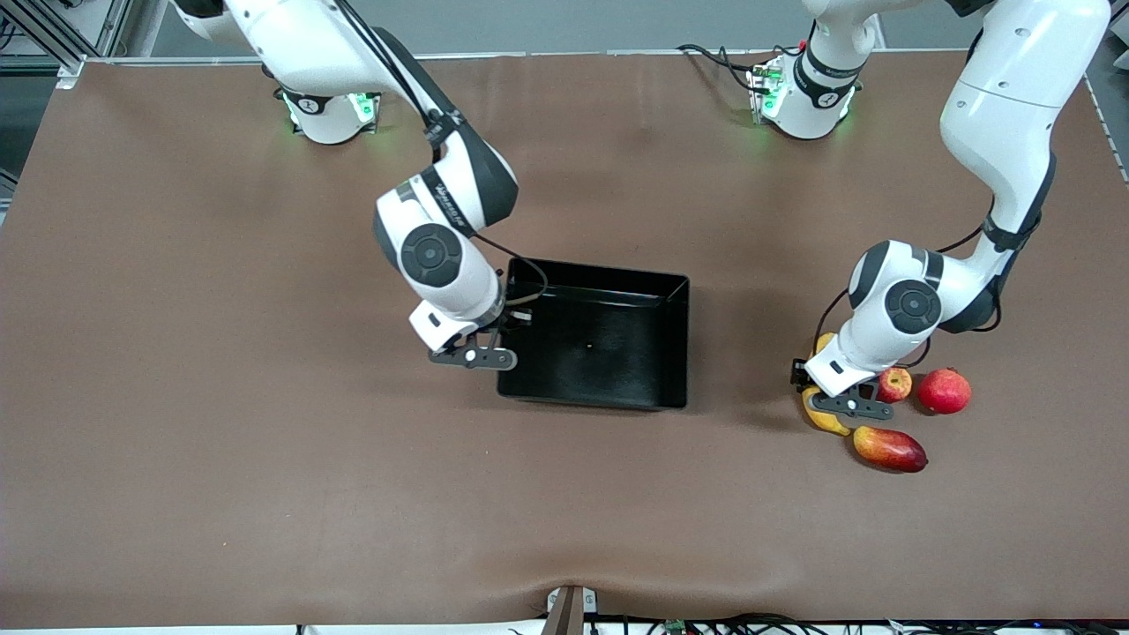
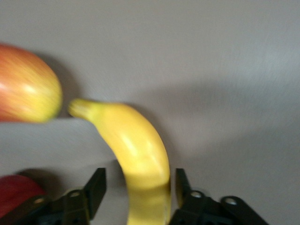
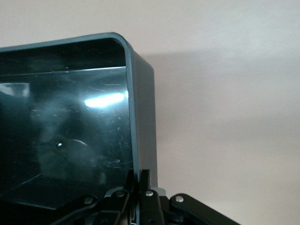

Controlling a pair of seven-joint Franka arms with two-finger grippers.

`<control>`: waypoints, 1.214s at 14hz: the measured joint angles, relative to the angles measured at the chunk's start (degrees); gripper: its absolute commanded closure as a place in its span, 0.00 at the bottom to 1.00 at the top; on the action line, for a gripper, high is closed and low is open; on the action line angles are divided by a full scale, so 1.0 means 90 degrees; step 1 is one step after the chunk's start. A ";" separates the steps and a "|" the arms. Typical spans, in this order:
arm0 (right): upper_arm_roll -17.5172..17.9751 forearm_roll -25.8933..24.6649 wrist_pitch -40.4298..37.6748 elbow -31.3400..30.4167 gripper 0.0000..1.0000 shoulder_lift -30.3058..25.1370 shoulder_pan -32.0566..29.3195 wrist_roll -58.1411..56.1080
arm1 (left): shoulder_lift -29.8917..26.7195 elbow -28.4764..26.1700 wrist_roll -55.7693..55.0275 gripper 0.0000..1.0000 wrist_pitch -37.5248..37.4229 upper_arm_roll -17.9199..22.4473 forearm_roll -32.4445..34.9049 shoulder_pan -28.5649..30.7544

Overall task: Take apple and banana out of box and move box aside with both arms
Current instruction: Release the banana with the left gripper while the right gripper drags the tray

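Risk: only the right gripper (image 1: 474,356) has the box (image 1: 593,385). It is pinched on one wall, at the end toward the right arm's side. A one-sided drag could pivot the box or slip the thin, glossy wall out of the fingers; best that the other arm takes hold first.

Risk: left gripper (image 1: 852,407) sits low over the banana (image 2: 138,152), fingers (image 2: 95,186) spread either side, apparently not touching. Lifting off crooked could nudge it into the fruit just beside it: mango (image 1: 889,448), apple (image 1: 894,384).

Box empty, mid worktop (image 1: 220,441). Banana and apple already out, lying on the worktop toward the left arm's end; apple just beside the banana, another red fruit (image 1: 944,391) by the apple.

Pose: right arm bent down from its base, wrist over the box wall. Left arm folded at the elbow, wrist pointing down over the fruit cluster, well apart from the box.
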 measured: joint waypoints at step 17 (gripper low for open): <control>-0.0058 -0.0365 -0.1313 -0.1814 1.00 -0.1725 -0.4089 -0.4287 | -0.2498 0.3562 -0.0066 0.00 -0.6323 -0.0343 -0.1246 0.0336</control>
